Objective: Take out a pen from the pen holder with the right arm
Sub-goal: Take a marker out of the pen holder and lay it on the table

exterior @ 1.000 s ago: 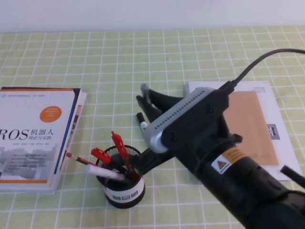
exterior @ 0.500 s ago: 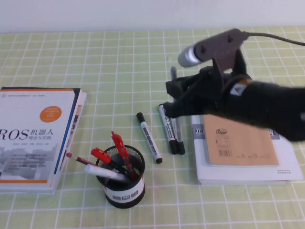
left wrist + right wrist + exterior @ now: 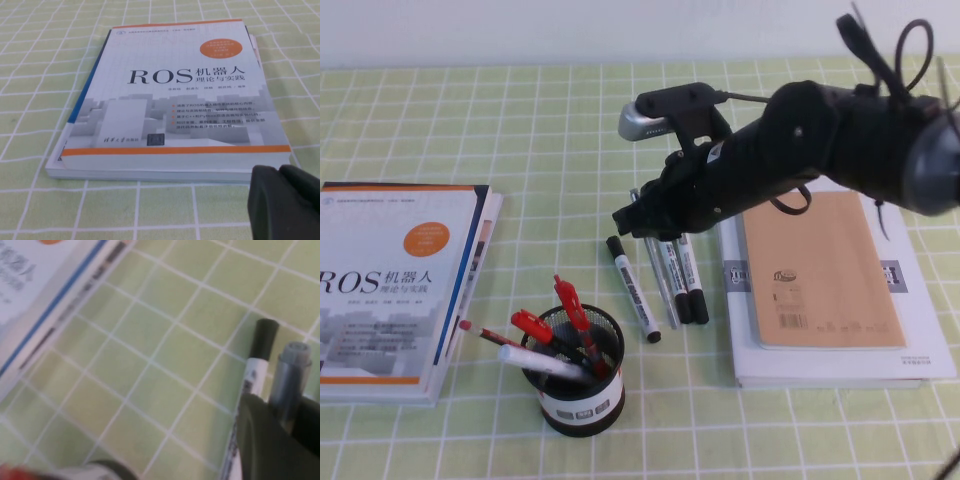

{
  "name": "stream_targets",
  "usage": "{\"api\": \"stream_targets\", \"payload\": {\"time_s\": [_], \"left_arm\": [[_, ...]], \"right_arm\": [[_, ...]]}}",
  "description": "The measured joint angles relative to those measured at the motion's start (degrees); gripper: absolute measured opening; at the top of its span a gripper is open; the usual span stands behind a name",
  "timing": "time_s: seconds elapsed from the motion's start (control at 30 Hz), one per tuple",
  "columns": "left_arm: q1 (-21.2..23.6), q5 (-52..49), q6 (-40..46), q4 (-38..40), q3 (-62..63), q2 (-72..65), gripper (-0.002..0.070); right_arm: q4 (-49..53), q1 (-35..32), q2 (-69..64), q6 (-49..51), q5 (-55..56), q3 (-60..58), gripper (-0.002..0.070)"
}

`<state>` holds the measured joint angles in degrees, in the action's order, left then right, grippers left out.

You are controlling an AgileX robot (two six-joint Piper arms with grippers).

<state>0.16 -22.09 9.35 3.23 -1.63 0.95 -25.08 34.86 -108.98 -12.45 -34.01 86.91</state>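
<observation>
Centre frame, the right end effector (image 3: 638, 218) grips a grey pen (image 3: 290, 380), up-right of the pen holder (image 3: 582, 400); best lowered flat before release. The left end effector (image 3: 287, 205), state unclear, sits beside the book (image 3: 170, 100) at left.

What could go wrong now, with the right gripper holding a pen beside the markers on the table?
The right gripper is shut on the grey pen close beside the markers; setting it down could nudge them into rolling. If released tilted, the pen may roll toward the holder. The left gripper sits by the book, out of the way.
</observation>
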Motion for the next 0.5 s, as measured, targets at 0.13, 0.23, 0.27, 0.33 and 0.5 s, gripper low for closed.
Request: {"api": "stream_targets", "payload": {"time_s": [0.13, 0.23, 0.27, 0.33, 0.5], "left_arm": [[0.00, 0.00, 0.00, 0.00, 0.00, 0.00, -0.0006], [0.00, 0.00, 0.00, 0.00, 0.00, 0.00, -0.0006], [0.00, 0.00, 0.00, 0.00, 0.00, 0.00, -0.0006], [0.00, 0.00, 0.00, 0.00, 0.00, 0.00, -0.0006], [0.00, 0.00, 0.00, 0.00, 0.00, 0.00, -0.0006]], "right_arm": [[0.53, -1.57, -5.46, 0.52, -1.82, 4.96, 0.0045], [0.92, -2.20, -8.69, 0.82, -2.66, 8.18, 0.0045], [0.92, -2.33, -9.66, 0.92, -2.92, 8.91, 0.0045], [1.04, -2.56, -11.37, 1.43, -3.31, 10.51, 0.0045], [1.17, -2.90, -13.65, 2.07, -3.17, 12.19, 0.0045]]}}
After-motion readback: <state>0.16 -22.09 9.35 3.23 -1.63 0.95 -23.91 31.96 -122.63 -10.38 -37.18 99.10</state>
